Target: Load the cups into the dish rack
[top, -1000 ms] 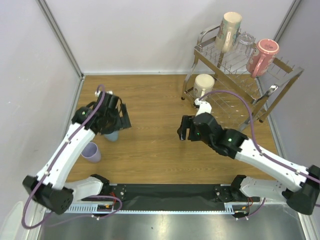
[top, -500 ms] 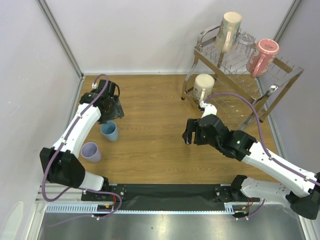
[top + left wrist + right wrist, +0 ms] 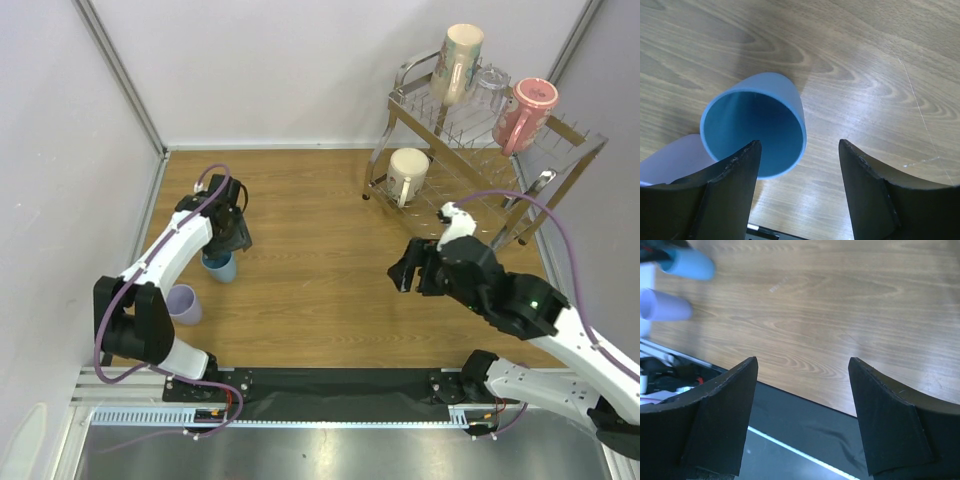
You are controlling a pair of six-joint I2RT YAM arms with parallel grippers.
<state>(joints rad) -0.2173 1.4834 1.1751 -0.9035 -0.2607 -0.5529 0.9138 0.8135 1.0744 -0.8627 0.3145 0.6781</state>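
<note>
Blue cup (image 3: 754, 131) stands upright on the worktop (image 3: 310, 240), mouth up, long axis vertical and roughly in line with the left hand's approach. It sits right under the left hand (image 3: 799, 150) but off-centre. One finger hangs over the open mouth near the rim, and the other is over bare wood, clear of the cup wall. Fingers are apart with nothing gripped. Judgement: either shift toward the cup to straddle it, or drop as is and pinch the wall, one finger in and one out. Purple cup (image 3: 670, 160) is just beside the blue one, on the side away from the free finger, so watch for a nudge. Right hand (image 3: 405, 272) is well apart from both cups, also spread and empty, so the left arm is clearly the nearer one. The rack (image 3: 400, 100) lies across the worktop from the left hand, past the right hand. It already holds four cups, so by my read these two are what remains.
</note>
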